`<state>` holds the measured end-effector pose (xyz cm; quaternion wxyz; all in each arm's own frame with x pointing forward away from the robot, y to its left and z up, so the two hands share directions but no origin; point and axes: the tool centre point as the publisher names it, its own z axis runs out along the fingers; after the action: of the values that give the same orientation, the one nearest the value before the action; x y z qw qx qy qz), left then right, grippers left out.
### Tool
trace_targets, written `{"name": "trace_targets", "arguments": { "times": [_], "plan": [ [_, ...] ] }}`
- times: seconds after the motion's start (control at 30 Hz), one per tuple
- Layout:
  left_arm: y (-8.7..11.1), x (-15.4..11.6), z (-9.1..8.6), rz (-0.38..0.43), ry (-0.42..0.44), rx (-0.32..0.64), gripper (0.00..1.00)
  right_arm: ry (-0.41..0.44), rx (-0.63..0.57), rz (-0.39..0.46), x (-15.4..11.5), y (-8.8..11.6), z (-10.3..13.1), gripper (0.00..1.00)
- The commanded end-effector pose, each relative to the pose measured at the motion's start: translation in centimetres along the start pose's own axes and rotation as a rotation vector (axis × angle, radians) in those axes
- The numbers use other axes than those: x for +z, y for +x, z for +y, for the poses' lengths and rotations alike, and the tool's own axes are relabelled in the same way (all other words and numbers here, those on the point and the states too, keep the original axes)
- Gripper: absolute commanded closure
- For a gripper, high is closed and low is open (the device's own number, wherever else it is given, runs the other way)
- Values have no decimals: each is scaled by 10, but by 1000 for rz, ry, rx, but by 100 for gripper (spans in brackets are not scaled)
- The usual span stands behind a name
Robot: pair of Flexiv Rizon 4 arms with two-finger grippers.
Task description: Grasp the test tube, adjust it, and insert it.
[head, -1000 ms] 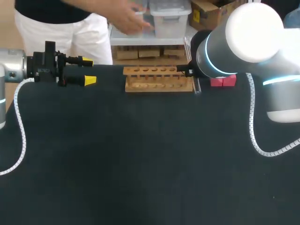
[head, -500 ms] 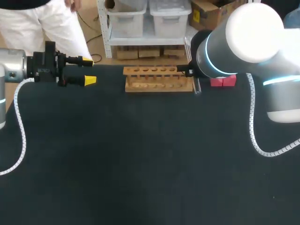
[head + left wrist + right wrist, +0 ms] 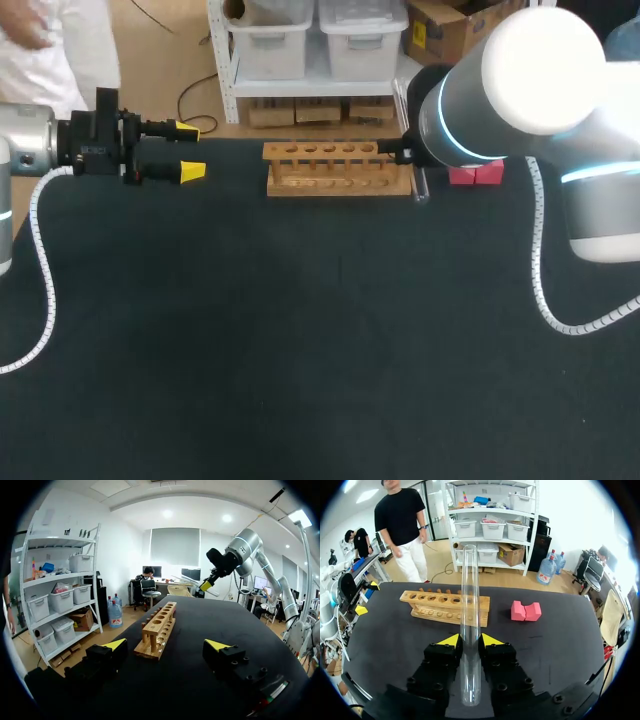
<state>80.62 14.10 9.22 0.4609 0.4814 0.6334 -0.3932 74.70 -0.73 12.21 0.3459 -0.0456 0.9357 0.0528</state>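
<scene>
Black tabletop (image 3: 300, 350), and the grasp is done: the test tube (image 3: 469, 580) is clamped in the right claw (image 3: 470, 640), running out along its fingers, near the right end of the wooden rack (image 3: 338, 168). Adjusting and inserting are judged still to come. The left claw (image 3: 188, 151) is held apart, well off to the left. No arm or rack movement is seen against the earlier frames.

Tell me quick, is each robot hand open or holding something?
Left gripper: open, holding nothing.
Right gripper: closed on the test tube.
</scene>
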Motion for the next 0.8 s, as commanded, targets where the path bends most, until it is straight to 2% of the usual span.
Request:
{"name": "trace_targets", "arguments": {
  "times": [0.03,0.33,0.8],
  "plan": [
    [1,0,0,-2,0,2,0,1,-2,-15,13,3,3,100],
    [1,0,0,-2,0,2,0,10,18,-11,33,5,12,100],
    [1,0,0,-2,0,2,0,-2,-15,37,66,13,27,100]
  ]
}}
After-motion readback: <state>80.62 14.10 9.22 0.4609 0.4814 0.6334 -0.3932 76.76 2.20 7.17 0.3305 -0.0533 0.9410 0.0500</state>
